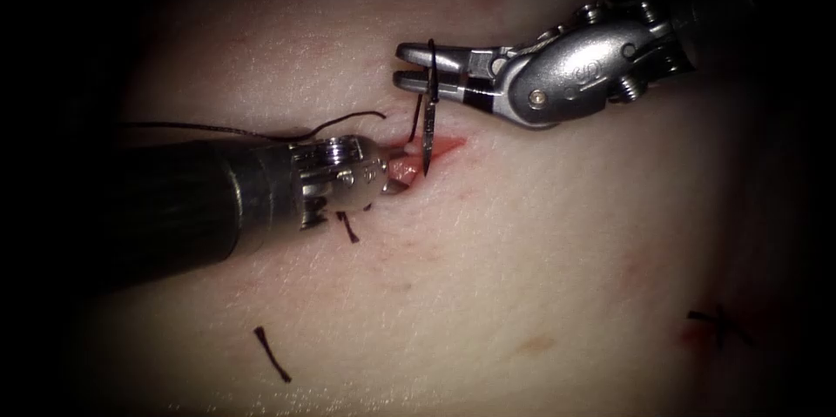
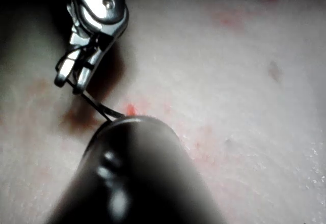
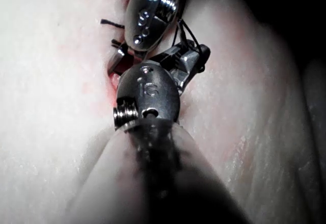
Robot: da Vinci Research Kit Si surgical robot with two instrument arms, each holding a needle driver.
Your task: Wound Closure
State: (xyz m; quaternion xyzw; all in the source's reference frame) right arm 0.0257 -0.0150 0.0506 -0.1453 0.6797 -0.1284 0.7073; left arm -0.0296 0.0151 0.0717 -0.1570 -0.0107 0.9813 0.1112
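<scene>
Your right tool (image 1: 402, 65): fingers closed on the needle (image 1: 429, 108), gripping it near its upper end. The needle hangs down from the fingers, nearly vertical, with its lower tip at the red opening of the cut (image 1: 435, 149). Can't tell if the tip is in the tissue (image 1: 522, 252) or just touching the edge.

Your left tool (image 1: 396, 175): fingers sit right at the cut, just left of the needle tip, mostly hidden behind its own wrist. Can't tell their opening or whether they hold anything.

Thread (image 1: 261, 131): a dark strand runs in from the left across the tissue, passes over the left tool's shaft and curls up near the wrist, ending short of the needle. In the left wrist view your left shaft (image 2: 137, 173) blocks the near tissue; the right tool (image 2: 71, 76) shows beyond it with a thin dark strand under its fingers.

Around the site: a short cut end of thread (image 1: 348, 227) just below the left wrist, another (image 1: 272, 353) well apart lower left, and a dark stitch mark with red fluid (image 1: 718, 326) far right. Red fluid also lines the cut.
</scene>
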